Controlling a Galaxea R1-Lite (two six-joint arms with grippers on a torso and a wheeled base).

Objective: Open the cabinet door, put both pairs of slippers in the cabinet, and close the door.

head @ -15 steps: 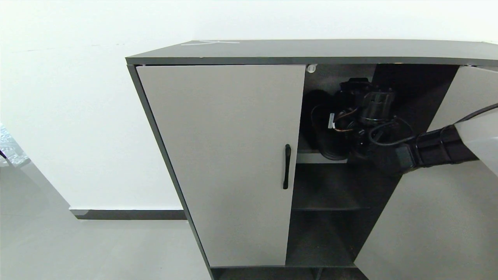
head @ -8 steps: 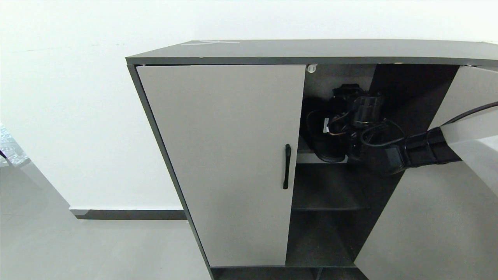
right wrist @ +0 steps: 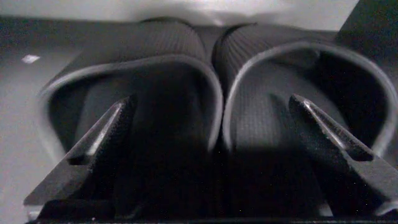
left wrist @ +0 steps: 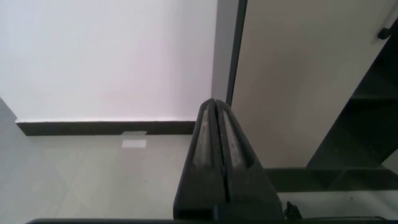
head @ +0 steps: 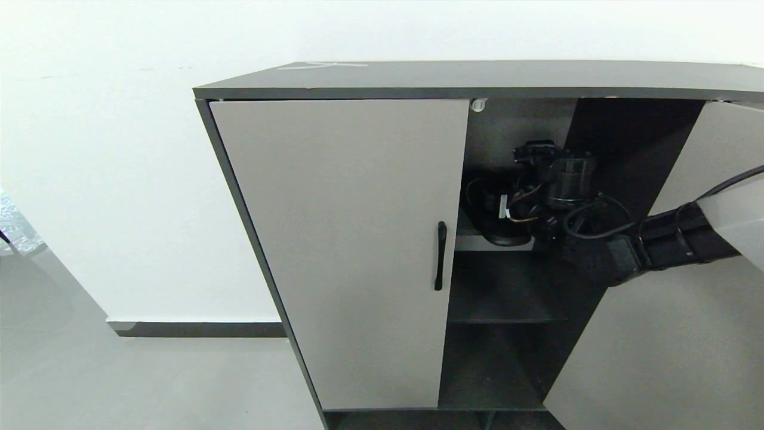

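A pair of dark slippers point(right wrist: 211, 68) lies side by side on the cabinet's upper shelf point(head: 471, 242), seen in the head view as black slippers point(head: 494, 224). My right gripper point(right wrist: 211, 102) is inside the cabinet just behind their heels, open wide, one finger inside each slipper and neither visibly touching. In the head view the right gripper point(head: 528, 197) is mostly hidden by its own wrist. The right cabinet door point(head: 656, 346) stands open. My left gripper point(left wrist: 214, 109) is shut and holds nothing, low near the cabinet's left front corner.
The left cabinet door point(head: 340, 239) is closed, with a black handle point(head: 440, 255). Two lower shelves point(head: 504, 313) show in the open half. Bare grey floor point(head: 149, 382) and a white wall lie to the left of the cabinet.
The right arm came down a little inside the cabinet, and its gripper opened wide. The slippers went from standing tall at the shelf front to sitting lower on the shelf.
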